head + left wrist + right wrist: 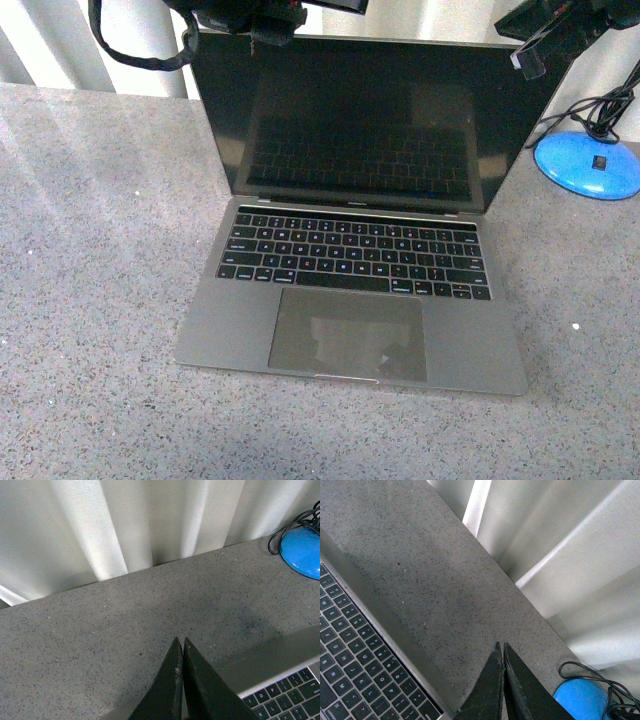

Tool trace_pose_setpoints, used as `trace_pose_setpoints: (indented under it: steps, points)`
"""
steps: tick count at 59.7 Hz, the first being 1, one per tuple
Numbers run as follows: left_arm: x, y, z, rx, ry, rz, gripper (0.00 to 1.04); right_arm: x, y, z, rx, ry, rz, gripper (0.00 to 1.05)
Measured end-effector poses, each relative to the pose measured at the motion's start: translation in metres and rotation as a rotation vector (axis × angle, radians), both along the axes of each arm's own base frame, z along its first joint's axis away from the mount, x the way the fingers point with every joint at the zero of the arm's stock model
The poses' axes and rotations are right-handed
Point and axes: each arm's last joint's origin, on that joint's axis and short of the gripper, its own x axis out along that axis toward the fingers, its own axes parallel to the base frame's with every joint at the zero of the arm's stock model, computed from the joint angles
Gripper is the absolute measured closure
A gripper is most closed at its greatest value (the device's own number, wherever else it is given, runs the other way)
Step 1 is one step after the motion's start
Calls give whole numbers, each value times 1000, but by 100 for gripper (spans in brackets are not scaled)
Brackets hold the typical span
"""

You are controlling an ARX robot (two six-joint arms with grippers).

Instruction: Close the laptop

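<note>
The grey laptop (350, 300) stands open on the table, its dark screen (370, 120) upright and facing me, black keys and trackpad in front. My left gripper (272, 30) is at the screen's top edge near its left corner. My right gripper (528, 55) is at the top right corner. Seen from the left wrist, the left gripper (180, 641) is shut with nothing in it, and a grey band of the laptop (270, 660) and some keys lie beside it. The right gripper (500, 645) is also shut and empty, next to the laptop's keys (355, 660).
A speckled grey table (90, 250) carries everything. A blue round base (590, 165) with black cables sits at the back right, close to the screen's right edge. White curtains (125, 520) hang right behind the table.
</note>
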Motion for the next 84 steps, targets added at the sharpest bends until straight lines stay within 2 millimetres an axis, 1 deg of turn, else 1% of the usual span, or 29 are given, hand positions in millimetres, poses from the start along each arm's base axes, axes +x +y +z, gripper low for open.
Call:
trace_pose_setpoints:
  steps: [6,19,22,28,37,42,53,59,68,84]
  points:
    - [0,4,-3,6,14,7,101,-1,3,-1,5,8,3,104]
    - [-3,13,-21,42,65,17,101,-1,9,-13,26,42,4,104]
    - [-5,14,-26,47,78,18,101,-6,8,-14,30,60,3,104]
    - [-10,16,-32,55,94,21,101,-22,8,-14,37,84,4,104]
    - [-15,18,-30,57,92,27,101,-33,10,-10,53,90,6,104]
    - [-18,19,-27,56,86,28,101,-40,13,-13,56,106,11,104]
    - [-24,22,-18,47,63,31,101,-49,14,-23,71,139,5,104]
    - [-27,23,-19,48,67,31,101,-55,13,-28,74,155,1,104]
    - [-31,25,-24,43,73,32,101,-59,11,-29,77,160,-6,104]
    - [-40,24,-24,24,78,37,101,-66,8,-35,83,177,-14,104]
